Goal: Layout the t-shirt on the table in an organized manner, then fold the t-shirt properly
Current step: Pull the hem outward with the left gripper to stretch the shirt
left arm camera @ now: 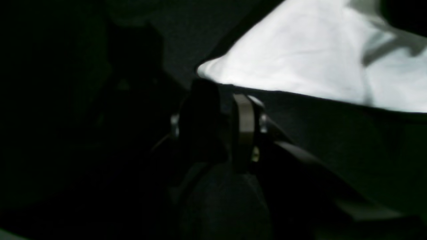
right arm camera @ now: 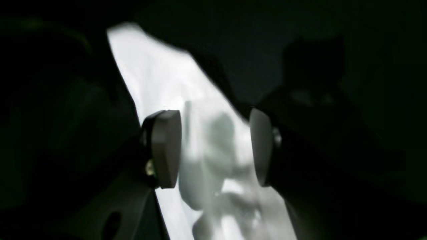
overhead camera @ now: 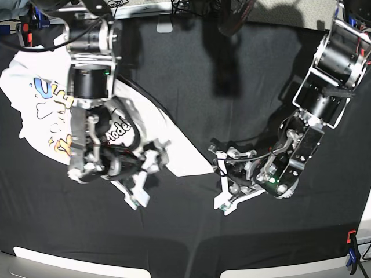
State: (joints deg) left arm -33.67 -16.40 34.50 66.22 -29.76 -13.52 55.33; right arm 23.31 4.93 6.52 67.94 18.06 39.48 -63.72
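While right pincer (right arm camera: 215, 146) gapes over t-shirt (right arm camera: 160, 83), nothing held.

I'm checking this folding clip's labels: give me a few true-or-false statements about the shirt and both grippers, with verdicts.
1. The white printed cotton t-shirt lies on the black cloth-covered table. True.
2. The right gripper is clamped shut on the shirt. False: its jaws stand apart, with white fabric showing between them.
3. The shirt is folded into a neat rectangle. False: it lies spread and rumpled, one corner pointing toward the left gripper.
4. The left gripper sits beside the shirt's corner over bare black cloth. True.
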